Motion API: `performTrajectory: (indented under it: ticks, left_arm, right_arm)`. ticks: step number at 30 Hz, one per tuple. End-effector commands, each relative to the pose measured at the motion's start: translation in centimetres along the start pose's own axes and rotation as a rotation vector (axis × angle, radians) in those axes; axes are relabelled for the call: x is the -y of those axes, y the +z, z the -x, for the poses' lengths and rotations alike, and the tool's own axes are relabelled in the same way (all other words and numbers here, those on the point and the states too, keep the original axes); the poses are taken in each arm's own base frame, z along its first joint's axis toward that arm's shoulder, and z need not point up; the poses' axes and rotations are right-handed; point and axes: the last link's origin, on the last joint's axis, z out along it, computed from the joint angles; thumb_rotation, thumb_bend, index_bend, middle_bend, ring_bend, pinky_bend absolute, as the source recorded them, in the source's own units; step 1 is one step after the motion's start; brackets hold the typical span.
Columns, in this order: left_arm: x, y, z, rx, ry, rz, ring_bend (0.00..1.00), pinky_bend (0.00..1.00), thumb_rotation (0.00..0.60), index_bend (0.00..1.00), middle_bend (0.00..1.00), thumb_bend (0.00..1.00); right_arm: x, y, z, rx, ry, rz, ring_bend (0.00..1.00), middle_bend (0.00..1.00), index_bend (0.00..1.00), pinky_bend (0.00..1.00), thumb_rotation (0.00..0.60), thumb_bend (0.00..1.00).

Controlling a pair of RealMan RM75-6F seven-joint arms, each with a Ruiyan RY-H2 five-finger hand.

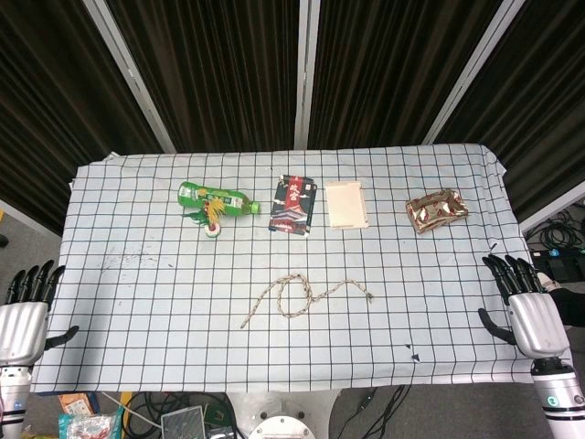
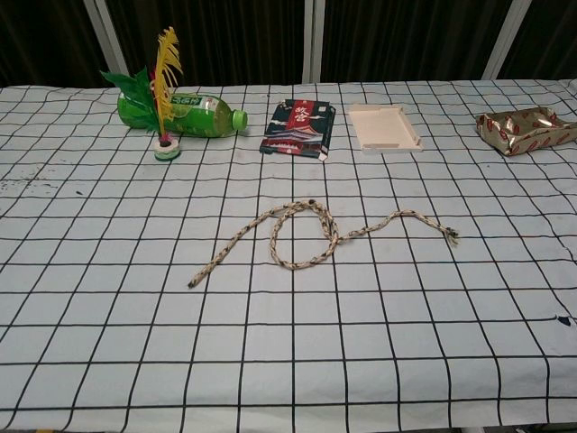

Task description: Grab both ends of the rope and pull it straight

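Observation:
A beige braided rope [image 1: 302,295] [image 2: 311,233] lies in a loose loop on the checked tablecloth, near the front middle. One end [image 1: 244,325] [image 2: 192,283] points toward the front left, the other end [image 1: 369,297] [image 2: 451,236] lies to the right. My left hand [image 1: 26,315] hangs off the table's left edge, fingers spread, holding nothing. At the right edge my right hand [image 1: 524,306] is likewise open with its fingers apart. Both hands are far from the rope and show only in the head view.
Along the back of the table [image 1: 137,274] lie a green bottle [image 1: 215,198] [image 2: 185,115], a feathered shuttlecock [image 1: 213,222] [image 2: 163,99], a dark printed packet [image 1: 294,204] [image 2: 298,128], a cream tray [image 1: 346,203] [image 2: 385,127] and a gold wrapped packet [image 1: 437,209] [image 2: 526,129].

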Motion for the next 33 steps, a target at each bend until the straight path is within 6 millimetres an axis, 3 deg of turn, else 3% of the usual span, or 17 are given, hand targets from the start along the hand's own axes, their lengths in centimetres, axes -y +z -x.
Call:
performTrajectory:
  ticks: [1, 7, 13, 19, 24, 33]
  left_arm:
    - [0.0, 0.1, 0.1, 0.003, -0.001, 0.002, 0.0, 0.0, 0.6, 0.08, 0.0, 0.04]
    - [-0.6, 0.4, 0.0, 0.0, -0.008, 0.031, 0.0, 0.0, 0.6, 0.08, 0.0, 0.04]
    - [-3.8, 3.1, -1.2, 0.008, -0.073, 0.237, 0.0, 0.0, 0.6, 0.08, 0.0, 0.04]
    - [-9.8, 7.9, -1.9, 0.079, -0.163, 0.517, 0.0, 0.0, 0.6, 0.12, 0.01, 0.04]
    - [-15.2, 10.9, -1.2, 0.129, -0.184, 0.705, 0.0, 0.0, 0.6, 0.2, 0.1, 0.04]
    - [-24.5, 12.7, 1.5, 0.267, -0.191, 0.888, 0.0, 0.0, 0.6, 0.2, 0.1, 0.04]
  right_arm:
    - [0.1, 0.1, 0.0, 0.001, 0.0, 0.0, 0.0, 0.08, 0.04, 0.0, 0.6, 0.27]
    - [0.1, 0.2, 0.0, -0.003, -0.003, 0.0, 0.0, 0.08, 0.04, 0.0, 0.6, 0.27]
    - [0.2, 0.4, -0.6, -0.025, -0.006, -0.012, 0.0, 0.08, 0.04, 0.0, 0.6, 0.27]
    - [0.2, 0.5, -1.4, -0.044, -0.019, -0.013, 0.0, 0.08, 0.04, 0.0, 0.6, 0.27]
    - [0.2, 0.5, -1.6, -0.044, -0.029, -0.005, 0.0, 0.08, 0.04, 0.0, 0.6, 0.27]
    - [0.2, 0.6, -1.5, -0.03, -0.039, 0.009, 0.0, 0.08, 0.04, 0.0, 0.6, 0.27]
